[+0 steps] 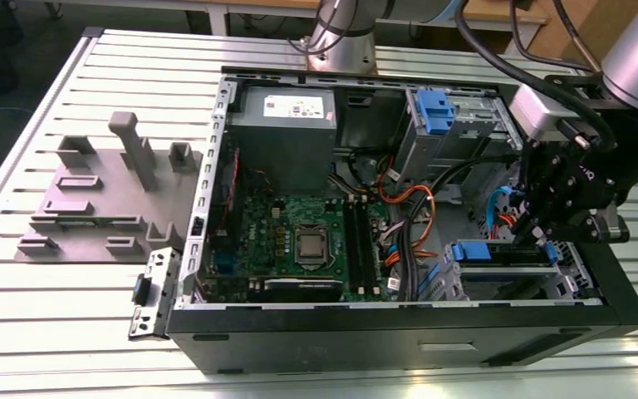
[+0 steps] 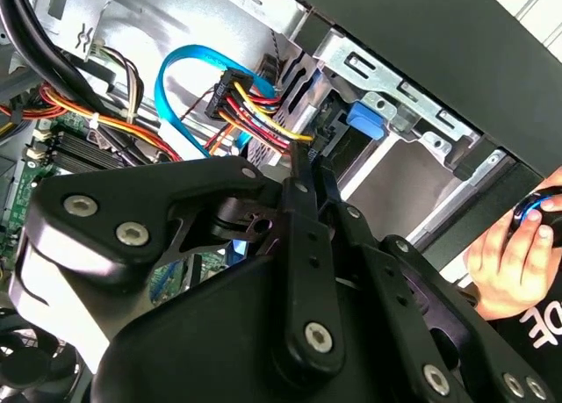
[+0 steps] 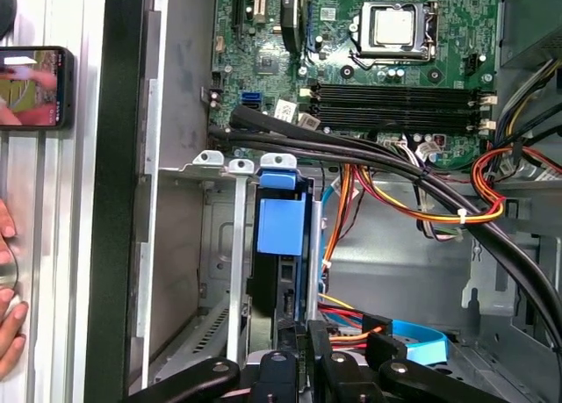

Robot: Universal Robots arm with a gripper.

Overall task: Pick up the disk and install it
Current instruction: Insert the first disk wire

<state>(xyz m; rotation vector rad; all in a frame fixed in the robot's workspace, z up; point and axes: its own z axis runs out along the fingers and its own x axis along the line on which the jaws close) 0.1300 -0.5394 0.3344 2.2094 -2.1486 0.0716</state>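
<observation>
The disk (image 3: 283, 236) sits edge-up in the drive cage (image 3: 180, 262), at five o'clock in the case (image 1: 408, 328). The gripper (image 3: 303, 333) looks pinched on its end. Stiff, weighty, shock-sensitive; grip the blue rails.

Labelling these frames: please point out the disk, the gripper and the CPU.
disk (image 3: 281, 227): first wrist view, its blue end tab.
gripper (image 3: 303, 333): first wrist view, between its fingertips.
CPU (image 1: 310, 246): exterior view, its metal lid.
</observation>
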